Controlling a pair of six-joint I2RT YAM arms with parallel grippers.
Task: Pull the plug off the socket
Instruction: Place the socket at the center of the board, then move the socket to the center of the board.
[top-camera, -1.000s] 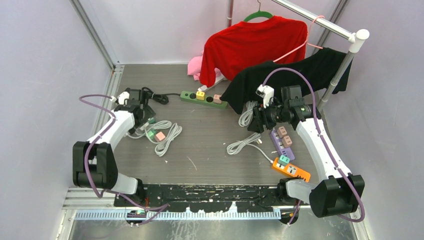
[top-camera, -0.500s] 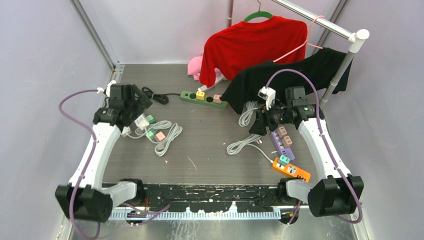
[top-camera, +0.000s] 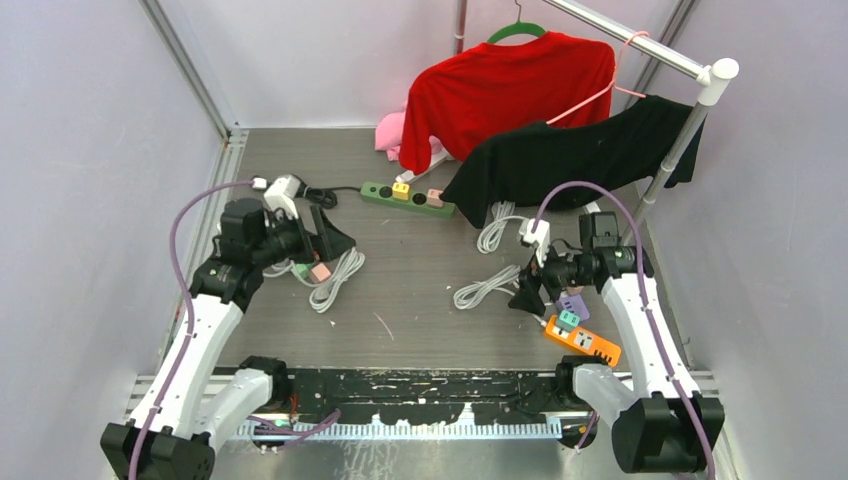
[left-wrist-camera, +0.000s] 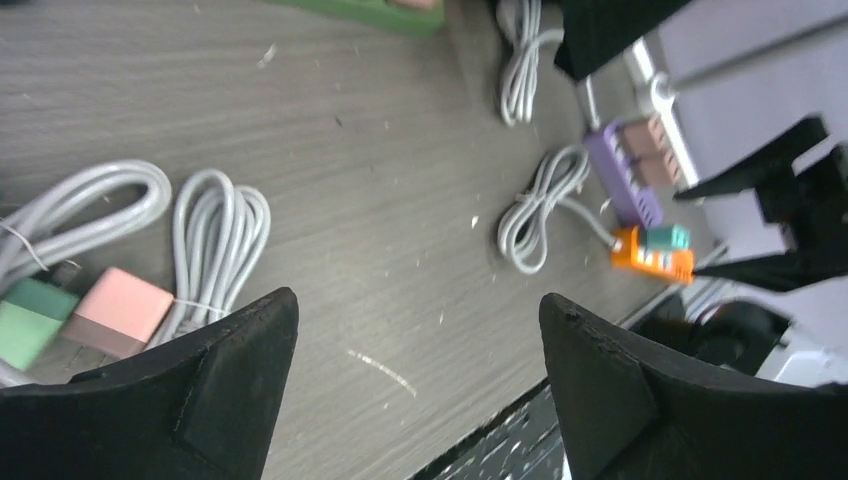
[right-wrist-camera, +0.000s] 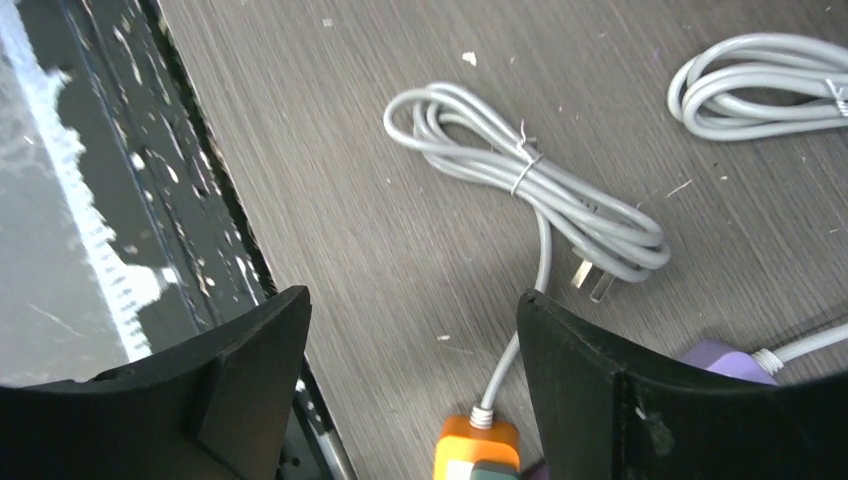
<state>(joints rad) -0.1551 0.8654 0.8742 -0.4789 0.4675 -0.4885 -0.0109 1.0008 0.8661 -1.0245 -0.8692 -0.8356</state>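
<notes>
An orange socket strip (top-camera: 582, 340) lies at the near right with a teal plug (top-camera: 568, 320) seated in it. My right gripper (top-camera: 528, 295) hovers open just left of the strip's cord end. In the right wrist view that orange strip (right-wrist-camera: 478, 448) shows at the bottom edge between the spread fingers of the right gripper (right-wrist-camera: 412, 298), which holds nothing. A purple strip (top-camera: 574, 303) lies partly hidden under the right wrist. My left gripper (top-camera: 335, 235) hangs open and empty above the floor (left-wrist-camera: 417, 298), with a pink plug (left-wrist-camera: 118, 313) and a green plug (left-wrist-camera: 30, 320) to its left.
A green strip (top-camera: 405, 197) carrying a yellow and a pink plug lies at the back. Coiled grey cords (top-camera: 487, 288) lie mid-floor, one with bare prongs (right-wrist-camera: 590, 280). White cords (top-camera: 340, 275) lie at the left. Red (top-camera: 510, 90) and black shirts (top-camera: 580, 155) hang on a rack.
The right gripper moved nearer, from over the grey cords to beside the orange strip, and opened wider. The left arm lifted off the left cords and swung right.
</notes>
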